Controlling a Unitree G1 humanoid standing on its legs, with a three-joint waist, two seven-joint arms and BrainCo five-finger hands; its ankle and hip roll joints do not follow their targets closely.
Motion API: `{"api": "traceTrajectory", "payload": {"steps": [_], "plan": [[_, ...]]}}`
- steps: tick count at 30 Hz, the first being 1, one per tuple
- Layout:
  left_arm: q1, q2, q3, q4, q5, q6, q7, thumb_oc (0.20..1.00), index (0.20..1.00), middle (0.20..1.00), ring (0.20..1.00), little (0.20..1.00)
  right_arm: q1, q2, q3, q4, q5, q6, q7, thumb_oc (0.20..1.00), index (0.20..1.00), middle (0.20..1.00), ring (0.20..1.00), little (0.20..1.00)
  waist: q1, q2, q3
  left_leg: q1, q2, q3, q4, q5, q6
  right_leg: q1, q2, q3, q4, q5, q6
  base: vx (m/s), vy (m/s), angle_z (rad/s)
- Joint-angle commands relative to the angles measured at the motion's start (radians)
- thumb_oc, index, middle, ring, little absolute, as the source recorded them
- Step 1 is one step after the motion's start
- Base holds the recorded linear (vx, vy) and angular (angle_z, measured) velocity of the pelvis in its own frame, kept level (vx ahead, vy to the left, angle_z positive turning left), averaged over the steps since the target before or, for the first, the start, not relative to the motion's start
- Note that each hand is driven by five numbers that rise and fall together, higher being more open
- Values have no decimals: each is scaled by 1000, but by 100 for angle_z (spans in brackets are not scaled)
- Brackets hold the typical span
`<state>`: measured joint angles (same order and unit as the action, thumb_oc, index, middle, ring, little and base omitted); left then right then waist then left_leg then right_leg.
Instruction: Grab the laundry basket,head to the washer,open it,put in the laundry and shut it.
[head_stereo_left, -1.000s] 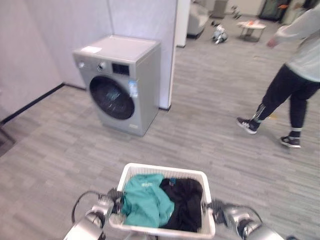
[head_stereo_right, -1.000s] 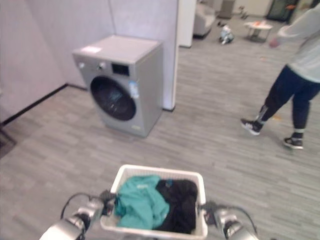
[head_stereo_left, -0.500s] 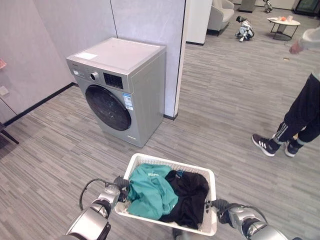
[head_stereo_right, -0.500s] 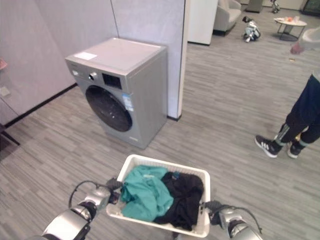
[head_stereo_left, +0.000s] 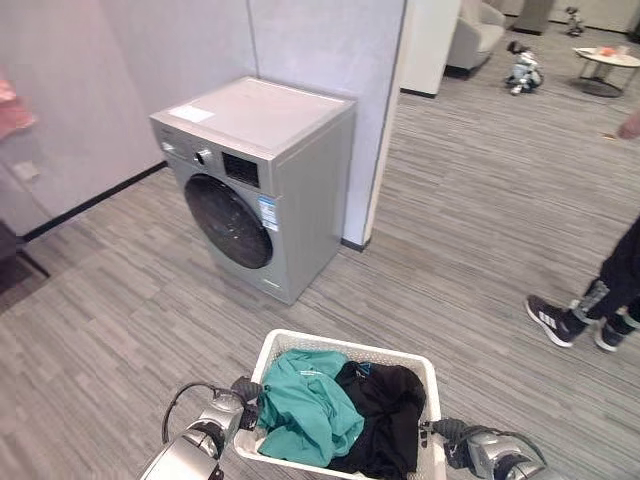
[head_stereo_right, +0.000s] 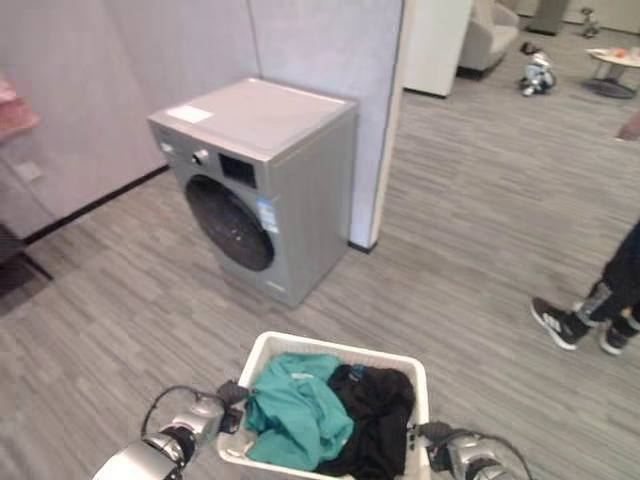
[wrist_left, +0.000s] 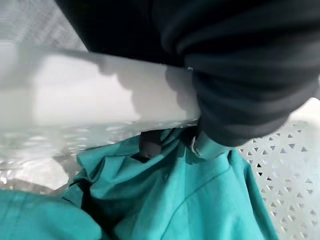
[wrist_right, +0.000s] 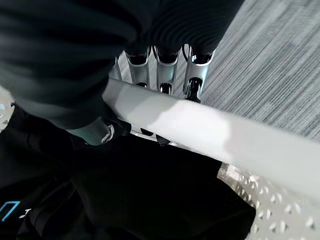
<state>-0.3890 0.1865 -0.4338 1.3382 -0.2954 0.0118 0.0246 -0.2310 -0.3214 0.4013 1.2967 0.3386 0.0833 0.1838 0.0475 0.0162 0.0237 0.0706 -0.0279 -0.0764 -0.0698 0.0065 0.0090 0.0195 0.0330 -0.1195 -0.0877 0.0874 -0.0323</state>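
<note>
A white laundry basket (head_stereo_left: 346, 349) hangs in front of me, carried between both hands. A teal garment (head_stereo_left: 305, 408) lies in its left half and a black garment (head_stereo_left: 388, 420) in its right half. My left hand (head_stereo_left: 244, 391) is shut on the basket's left rim (wrist_left: 95, 100), with the teal cloth (wrist_left: 200, 200) just beyond the rim. My right hand (head_stereo_left: 444, 432) is shut on the right rim (wrist_right: 210, 132), fingers (wrist_right: 165, 75) curled over it. The grey washer (head_stereo_left: 290, 160) stands ahead on the left, its round dark door (head_stereo_left: 228, 222) shut.
The washer stands against a pale pillar (head_stereo_left: 330, 50) and wall. A person's legs and shoes (head_stereo_left: 585, 315) are at the right edge. Far back stand an armchair (head_stereo_left: 476, 30), a small round table (head_stereo_left: 606, 62) and a small object on the floor (head_stereo_left: 521, 70). Grey plank floor lies between me and the washer.
The whole picture has shifted, so the camera has moved; the washer now sits nearer the middle. The person has stepped further right. Both hands still hold the basket.
</note>
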Motion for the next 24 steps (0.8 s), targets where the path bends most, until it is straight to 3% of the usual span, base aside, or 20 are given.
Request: {"api": "traceTrajectory", "payload": {"steps": [1,9,10,13,19,24], "plan": [[-88,2,58,88,10,-10,-62,200,200,200,200,200,-22,-5,-44,44,47,-34,62,200,200,200,200,200,9,-59,14,-29,-46,-4,-17,48,-9,92,-78,16,14,-63,138,41,1,6],[-94,22,60,95,14,-15,-64,200,200,200,200,200,-20,6,-27,37,49,-37,69,200,200,200,200,200,23,-65,16,-34,-50,-19,-17,50,-10,93,-82,3,23,-67,139,20,2,7],[71,-72,44,173,139,21,-124,200,200,200,200,200,15,19,-164,222,111,3,39,200,200,200,200,200,-46,-20,-76,-86,-30,-21,-17,74,-2,43,-30,191,0,-22,91,0,0,0],[70,-72,33,171,167,27,-124,200,200,200,200,200,2,42,-125,219,47,8,33,200,200,200,200,200,-33,-23,-86,-81,-35,-32,-17,69,1,51,-35,179,0,-24,92,19,19,-10],[68,-64,46,176,163,38,-131,200,200,200,200,200,-4,70,-120,225,56,20,37,200,200,200,200,200,-18,-27,-95,-72,-41,-51,-17,63,2,61,-43,164,0,-29,94,18,11,2],[-1,-49,-24,155,207,56,-154,200,200,200,200,200,-86,68,-81,201,61,30,39,200,200,200,200,200,-12,-28,-102,-72,-42,-62,-17,63,-2,62,-46,149,0,-30,96,12,11,5]]}}
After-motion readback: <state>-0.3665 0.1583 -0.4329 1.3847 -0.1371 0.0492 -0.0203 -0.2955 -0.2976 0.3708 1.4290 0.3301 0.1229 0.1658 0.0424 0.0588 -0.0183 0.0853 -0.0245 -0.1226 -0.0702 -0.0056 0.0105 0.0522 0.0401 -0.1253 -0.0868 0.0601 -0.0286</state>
